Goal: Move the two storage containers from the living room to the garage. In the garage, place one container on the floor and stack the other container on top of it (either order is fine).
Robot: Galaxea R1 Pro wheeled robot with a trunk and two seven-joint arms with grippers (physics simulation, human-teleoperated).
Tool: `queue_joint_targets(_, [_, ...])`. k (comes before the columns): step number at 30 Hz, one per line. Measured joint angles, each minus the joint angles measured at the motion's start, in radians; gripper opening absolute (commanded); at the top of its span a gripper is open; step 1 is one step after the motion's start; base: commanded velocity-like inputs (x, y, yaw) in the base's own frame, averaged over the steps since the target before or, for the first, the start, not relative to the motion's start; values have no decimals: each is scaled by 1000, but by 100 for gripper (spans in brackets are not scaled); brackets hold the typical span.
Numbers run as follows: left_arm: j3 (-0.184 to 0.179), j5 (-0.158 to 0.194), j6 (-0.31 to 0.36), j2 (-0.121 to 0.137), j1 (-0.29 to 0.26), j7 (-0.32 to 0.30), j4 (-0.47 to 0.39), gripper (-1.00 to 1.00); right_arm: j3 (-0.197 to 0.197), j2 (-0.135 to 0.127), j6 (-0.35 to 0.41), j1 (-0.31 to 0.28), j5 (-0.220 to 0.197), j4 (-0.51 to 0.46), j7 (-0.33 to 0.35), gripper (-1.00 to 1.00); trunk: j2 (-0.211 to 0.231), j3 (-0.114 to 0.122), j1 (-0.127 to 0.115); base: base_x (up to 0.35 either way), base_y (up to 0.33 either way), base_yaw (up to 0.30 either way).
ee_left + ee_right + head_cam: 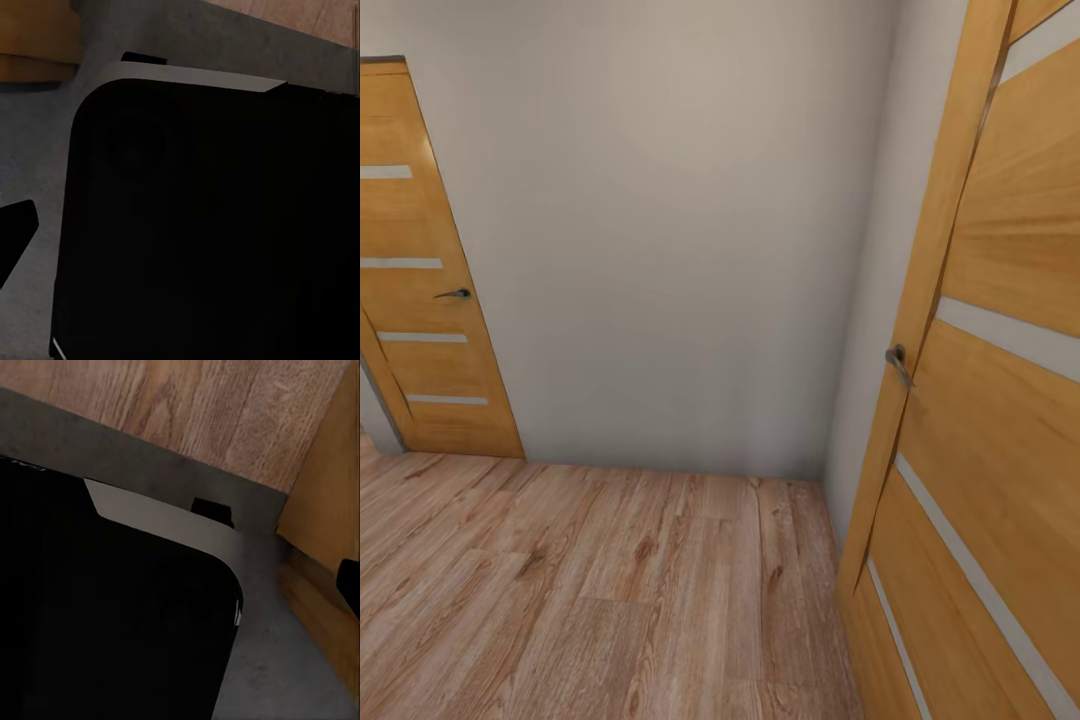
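- The robot is facing a plain pale wall in a corner, with a light wood-plank floor running up to it.
- A wooden panel door with pale horizontal strips and a dark lever handle is standing closed at the left of the head view.
- A second panel door is standing very near on the right, its handle close to the robot's side.
- Both wrist cameras are looking down past the robot's own dark base (a rounded black body with a pale edge) onto grey ground and wood planks.
- Neither tool's jaw state can be told: the fingers are not readable in these pictures.
- The storage containers are not visible here, so their whereabouts cannot be told; by judgement, the robot is travelling between rooms.
- Risk: with the right door so close, turning or advancing could be scraping the base or an arm against its edge or handle.
- Risk: driving straight on would be meeting the wall.
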Motion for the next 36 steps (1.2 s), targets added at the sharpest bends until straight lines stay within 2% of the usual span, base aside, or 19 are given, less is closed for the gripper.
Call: queue_joint_targets(36, [1, 4, 3, 1, 0, 0, 0, 100, 0, 3, 8, 0, 7, 1, 0, 100, 0, 0, 0, 23, -7, 0])
